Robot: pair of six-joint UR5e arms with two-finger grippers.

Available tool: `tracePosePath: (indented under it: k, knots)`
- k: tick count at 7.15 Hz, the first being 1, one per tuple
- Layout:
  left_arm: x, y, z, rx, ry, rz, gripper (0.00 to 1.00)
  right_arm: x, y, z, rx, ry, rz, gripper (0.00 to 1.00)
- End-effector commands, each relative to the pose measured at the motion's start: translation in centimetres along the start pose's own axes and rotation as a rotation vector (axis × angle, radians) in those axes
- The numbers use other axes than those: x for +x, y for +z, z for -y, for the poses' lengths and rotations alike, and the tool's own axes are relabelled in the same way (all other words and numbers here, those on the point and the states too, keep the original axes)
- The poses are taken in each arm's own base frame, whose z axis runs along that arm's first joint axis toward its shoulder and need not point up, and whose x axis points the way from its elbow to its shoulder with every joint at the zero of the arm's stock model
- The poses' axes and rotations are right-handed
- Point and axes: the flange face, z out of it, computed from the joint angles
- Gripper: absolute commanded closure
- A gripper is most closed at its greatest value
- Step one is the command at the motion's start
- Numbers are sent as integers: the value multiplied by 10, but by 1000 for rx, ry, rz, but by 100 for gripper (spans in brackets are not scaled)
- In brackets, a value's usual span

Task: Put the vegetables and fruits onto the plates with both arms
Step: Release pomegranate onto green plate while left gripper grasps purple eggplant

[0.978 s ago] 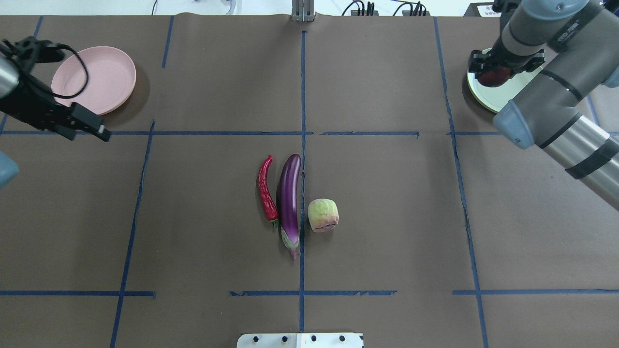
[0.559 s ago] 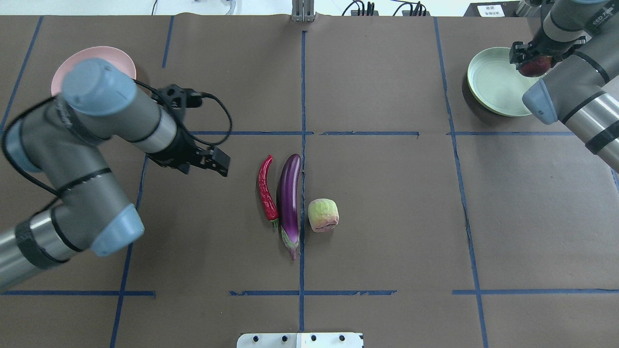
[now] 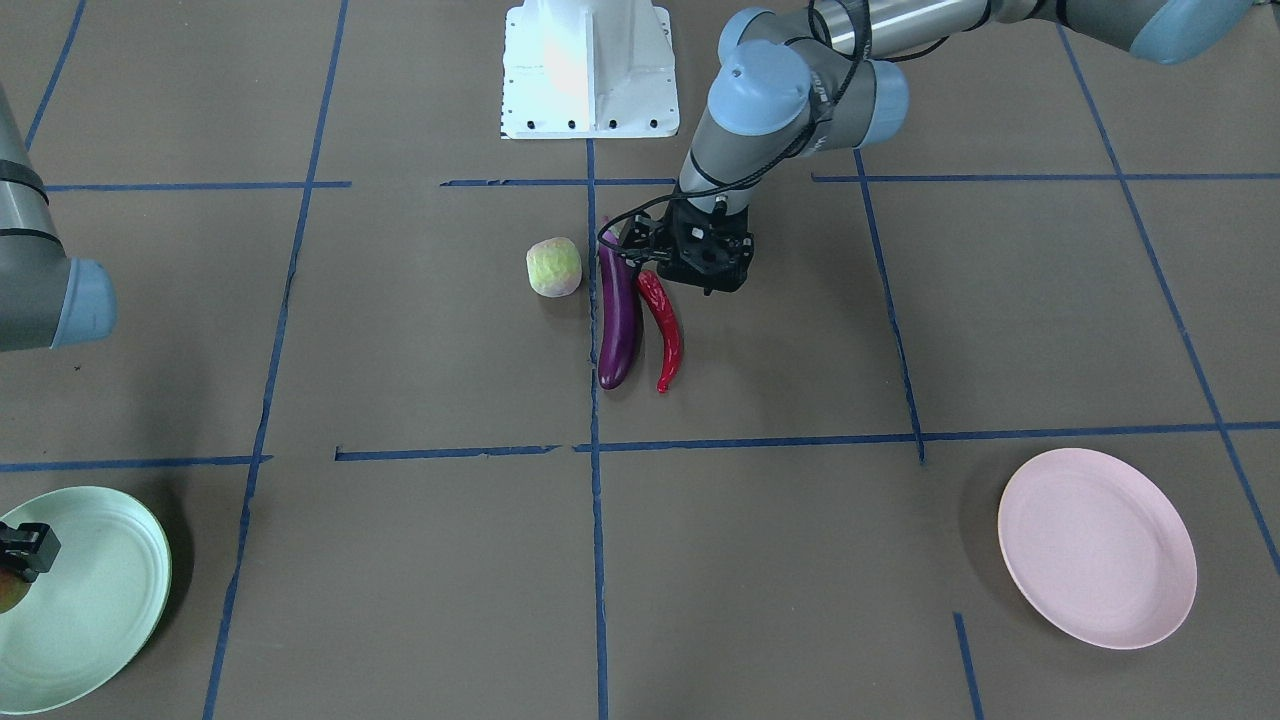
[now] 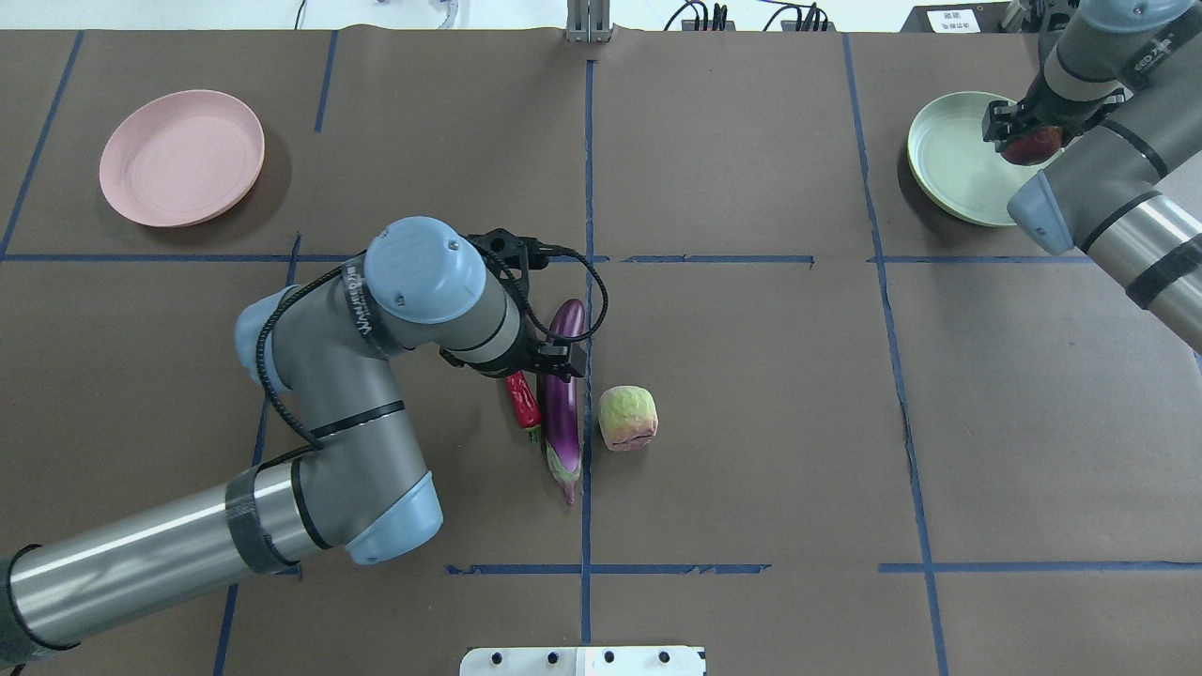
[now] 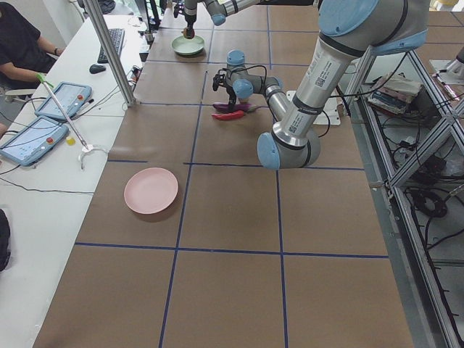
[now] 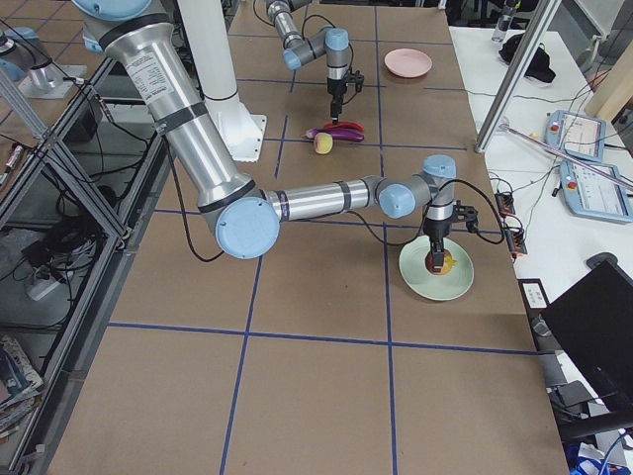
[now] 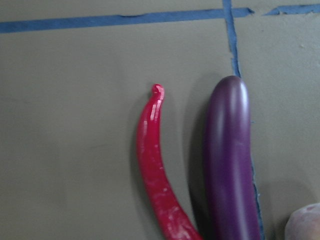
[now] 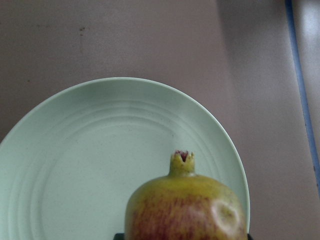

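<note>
With right gripper (image 4: 1027,139), grips the red-and-yellow-green fruit (image 8: 185,210), fingers closed on its sides, over the mint green plate (image 4: 944,164) at 2 o'clock on the table, seen from overhead. With left gripper (image 4: 554,361), hovers at table centre over the far ends of red chili pepper (image 4: 523,404) and purple eggplant (image 4: 562,413); cannot tell how wide the fingers stand. Chili just beside eggplant at its 9 o'clock, pale green fruit (image 4: 627,419) at its 3 o'clock. Pink plate (image 4: 181,157) at 10 o'clock.
</note>
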Motion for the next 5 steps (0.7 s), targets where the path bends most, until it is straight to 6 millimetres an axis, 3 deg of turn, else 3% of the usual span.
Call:
tracePosePath:
  k: [1,5]
  knots:
    - [20,15,6,-2,-6,14,7,-8,-13,1,19,-13,20,1]
    - [25,36,5,-24,-9,42,30,-23,-39,-1,15,-30,109,1]
